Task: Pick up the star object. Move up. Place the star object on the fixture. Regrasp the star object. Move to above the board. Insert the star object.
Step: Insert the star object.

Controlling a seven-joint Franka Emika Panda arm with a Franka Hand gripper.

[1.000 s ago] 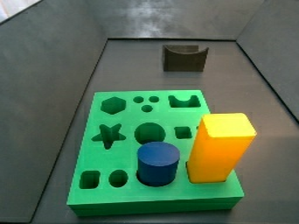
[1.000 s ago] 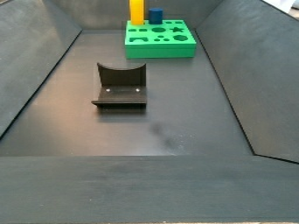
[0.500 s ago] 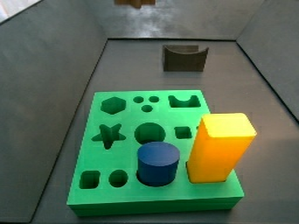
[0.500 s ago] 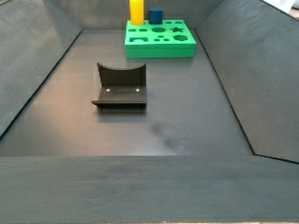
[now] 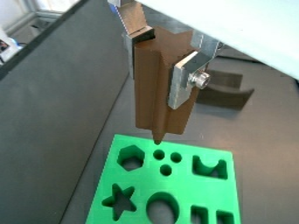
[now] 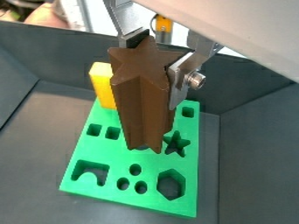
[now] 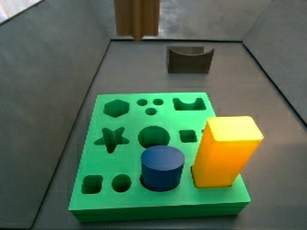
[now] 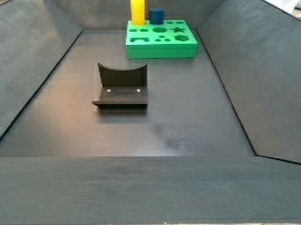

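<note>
The fingers (image 5: 187,74) are two flat silver plates, and they are squeezed tight on the star object (image 6: 140,96), one on each side. The gripper (image 6: 149,74) holds it up in the air, standing straight, with its long end pointing down at the board (image 6: 111,162). In both wrist views the brown piece hangs over the green slab and does not touch it. In a side view only its lower end (image 7: 136,18) pokes in at the top of the picture, high up and behind the board.

So the picking up looks done. The fixture (image 8: 120,86) is empty, so that step looks done too. What is left is to line the piece up over the star hole (image 7: 110,138) and push it in. The star hole is still empty. The yellow block (image 7: 225,150) and blue cylinder (image 7: 162,168) already sit in their holes
</note>
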